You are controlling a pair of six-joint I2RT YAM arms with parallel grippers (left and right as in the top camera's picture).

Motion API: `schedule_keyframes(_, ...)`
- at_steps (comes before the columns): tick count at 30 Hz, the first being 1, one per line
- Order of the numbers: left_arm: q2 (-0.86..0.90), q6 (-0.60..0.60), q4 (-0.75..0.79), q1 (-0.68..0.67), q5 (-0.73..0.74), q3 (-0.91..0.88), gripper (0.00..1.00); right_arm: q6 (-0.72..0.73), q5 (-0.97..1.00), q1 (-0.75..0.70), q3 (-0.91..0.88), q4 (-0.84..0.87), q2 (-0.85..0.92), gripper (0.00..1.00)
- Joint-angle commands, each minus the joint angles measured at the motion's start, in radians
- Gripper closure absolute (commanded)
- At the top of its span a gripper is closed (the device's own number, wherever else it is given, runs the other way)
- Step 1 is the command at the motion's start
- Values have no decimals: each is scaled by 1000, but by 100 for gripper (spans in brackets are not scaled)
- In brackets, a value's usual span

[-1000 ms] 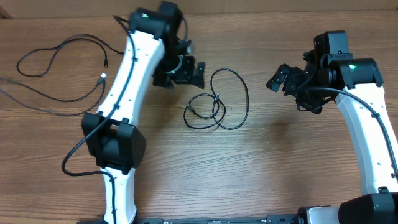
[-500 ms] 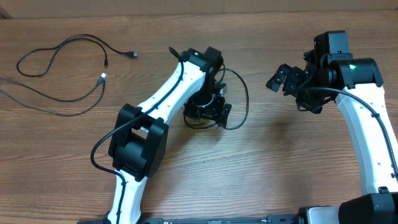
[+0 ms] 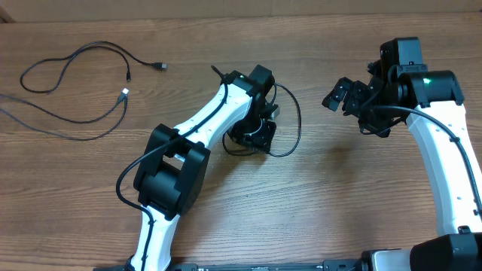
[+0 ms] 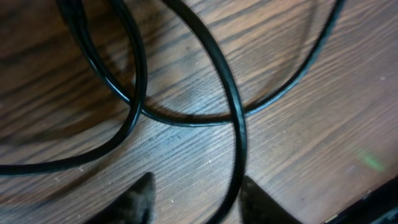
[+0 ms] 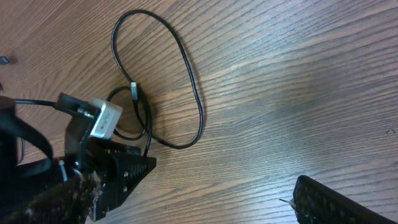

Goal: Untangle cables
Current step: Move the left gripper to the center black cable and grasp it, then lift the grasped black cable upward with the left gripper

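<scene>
My left tool (image 3: 253,135) is down on the coiled cable (image 3: 296,120) in the middle of the counter (image 3: 339,188), a little toward the far edge. In the left wrist view the two fingertips (image 4: 140,199) stand partly apart with bare wood showing between them. One black strand (image 4: 237,149) runs down through that gap, close against the right-hand fingertip. It is straddled, and I see no pinch from both sides. Just ahead of the tips that strand crosses a second one, and a third curves off to the left.

From the right wrist camera the same coil reads as one long narrow loop (image 5: 186,68) lying flat on the wood. A small silvery plug (image 5: 133,89) sits beside the tighter turns under the left tool. The left arm (image 3: 203,120) reaches diagonally from the near edge to the coil.

My right tool (image 3: 343,93) hangs over the right side of the counter, well apart from the coil. Its jaws are spread wide and there is nothing in them. Both of its fingers (image 5: 329,199) show in its own camera, at the bottom corners.

The other cables (image 3: 71,60) lie loose toward the far left corner, away from both tools. One sweeps in an open curve, and another runs off the left edge. I can make out three plug ends there: a dark one (image 3: 160,66), another dark one (image 3: 128,76) and a silvery one (image 3: 124,93). Which plug belongs to which strand I cannot tell.
</scene>
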Motion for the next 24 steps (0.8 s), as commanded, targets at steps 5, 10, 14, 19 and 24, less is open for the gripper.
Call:
schedule_keyframes(5,-4,11,-122,21,8,119,96,4,10,-3,3,3,0,0)
schedule_keyframes(10,-72,3,-300,71,8,418,96,4,10,-3,3,3,0,0)
schedule_keyframes(14,-238,3,-313,99,6,646,96,4,10,-3,3,3,0,0)
schedule_keyframes(19,-502,3,-175,106,0,685,96,4,10,-3,3,3,0,0)
schedule_keyframes(24,-643,-4,-49,106,-19,685,96,4,10,-3,3,3,0,0)
